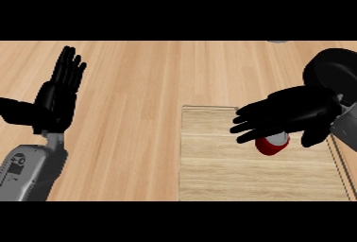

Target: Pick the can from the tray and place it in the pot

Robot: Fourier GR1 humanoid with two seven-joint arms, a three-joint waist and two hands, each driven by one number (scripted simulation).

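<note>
Right hand (293,113) right of centre, fingers outstretched over the red can (272,144) on the tray (223,175), lining up my grab | pot (335,71) waits upper right | left hand (59,94) rests far left, fingers straight, clear of things.

We looked down on a light wooden plank counter (140,94). A pale rectangular wooden tray (244,175) lay flat on it, and we took this tray as our landmark. Beyond the tray's far right corner sat a round black pot (333,71), cut off by the view's right edge. Farther beyond the tray, at the counter's far edge, we saw a small grey object (277,41), too little of it visible to identify.
</note>
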